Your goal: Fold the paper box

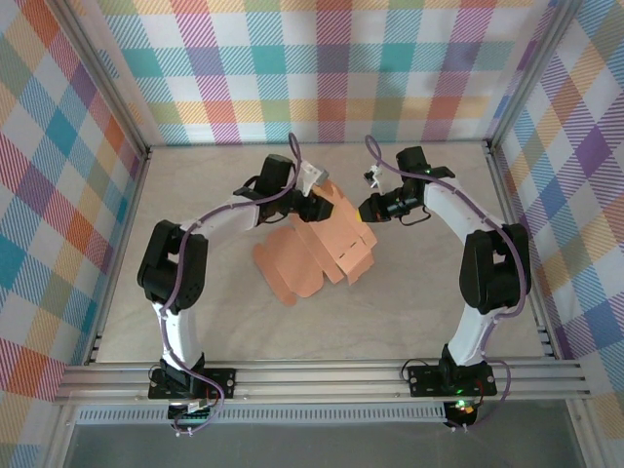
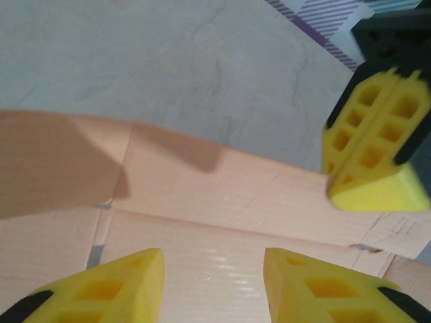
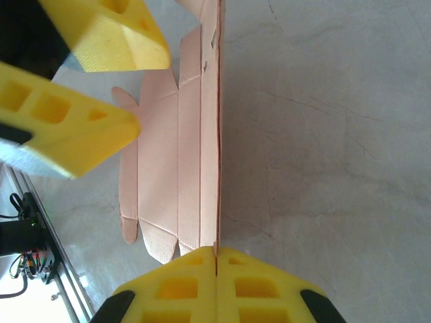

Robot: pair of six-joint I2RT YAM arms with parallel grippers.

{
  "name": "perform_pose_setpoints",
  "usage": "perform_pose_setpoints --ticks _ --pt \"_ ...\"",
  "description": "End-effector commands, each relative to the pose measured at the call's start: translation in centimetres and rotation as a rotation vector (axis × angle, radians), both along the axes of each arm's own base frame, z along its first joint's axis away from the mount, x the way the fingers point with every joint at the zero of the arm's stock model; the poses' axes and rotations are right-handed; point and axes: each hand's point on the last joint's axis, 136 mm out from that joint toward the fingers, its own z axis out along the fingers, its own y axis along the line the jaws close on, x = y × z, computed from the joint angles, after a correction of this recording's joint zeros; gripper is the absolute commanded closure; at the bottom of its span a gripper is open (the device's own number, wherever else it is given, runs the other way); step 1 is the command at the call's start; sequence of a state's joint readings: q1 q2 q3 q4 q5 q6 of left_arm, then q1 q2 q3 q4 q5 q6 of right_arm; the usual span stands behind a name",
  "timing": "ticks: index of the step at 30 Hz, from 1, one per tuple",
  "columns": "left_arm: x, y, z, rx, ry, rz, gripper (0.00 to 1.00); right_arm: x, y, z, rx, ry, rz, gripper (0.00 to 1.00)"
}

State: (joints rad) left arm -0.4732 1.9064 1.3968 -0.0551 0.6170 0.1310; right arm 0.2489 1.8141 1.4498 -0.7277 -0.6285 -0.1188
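Tearing threatens the box (image 1: 317, 249) at bench (image 1: 439, 283) centre if the right end effector (image 3: 217, 252), clamped on its raised edge, pulls while the left end effector (image 2: 212, 254), jaws apart over it, presses down.

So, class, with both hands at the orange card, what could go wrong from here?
The right hand pinches only the thin edge of the card, so a pull might tear it or let it slip. The left hand sits close beside the right one, so they could bump.
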Motion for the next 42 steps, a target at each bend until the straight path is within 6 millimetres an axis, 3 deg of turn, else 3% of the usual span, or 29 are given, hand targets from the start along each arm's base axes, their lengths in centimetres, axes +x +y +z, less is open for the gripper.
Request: perform_pose_setpoints --ticks 1,10,12,16,19,22,32,37,42 --pt "1.3 0.1 3.3 -0.038 -0.113 0.059 0.55 0.1 0.2 0.5 0.016 0.008 0.006 1.0" --pt "3.9 3.6 4.2 -0.093 -0.095 0.185 0.33 -0.6 0.1 0.7 0.019 -0.002 0.019 1.0" --pt "4.6 3.3 4.5 -0.123 -0.055 0.169 0.25 -0.8 0.3 0.7 0.028 0.005 0.026 1.0" --pt "5.4 2.0 4.5 -0.155 0.007 0.118 0.23 -1.0 0.4 0.7 0.037 0.012 0.034 1.0" --pt "5.8 1.0 4.1 -0.165 0.051 0.077 0.27 -1.1 0.4 0.8 0.041 0.016 0.037 1.0" --pt "5.9 0.4 3.8 -0.179 0.072 0.042 0.4 -1.2 0.4 1.0 0.046 0.015 0.04 1.0" --pt "4.7 -1.3 2.8 -0.152 0.119 -0.047 0.5 -1.2 0.6 1.1 0.053 0.019 0.038 1.0" --pt "3.7 -1.1 3.5 -0.155 0.109 -0.048 0.58 -0.8 0.5 1.1 0.047 0.019 0.025 1.0" --pt "3.4 -0.4 2.8 -0.123 0.09 -0.021 0.64 -0.6 0.5 1.1 0.048 0.016 0.02 1.0"
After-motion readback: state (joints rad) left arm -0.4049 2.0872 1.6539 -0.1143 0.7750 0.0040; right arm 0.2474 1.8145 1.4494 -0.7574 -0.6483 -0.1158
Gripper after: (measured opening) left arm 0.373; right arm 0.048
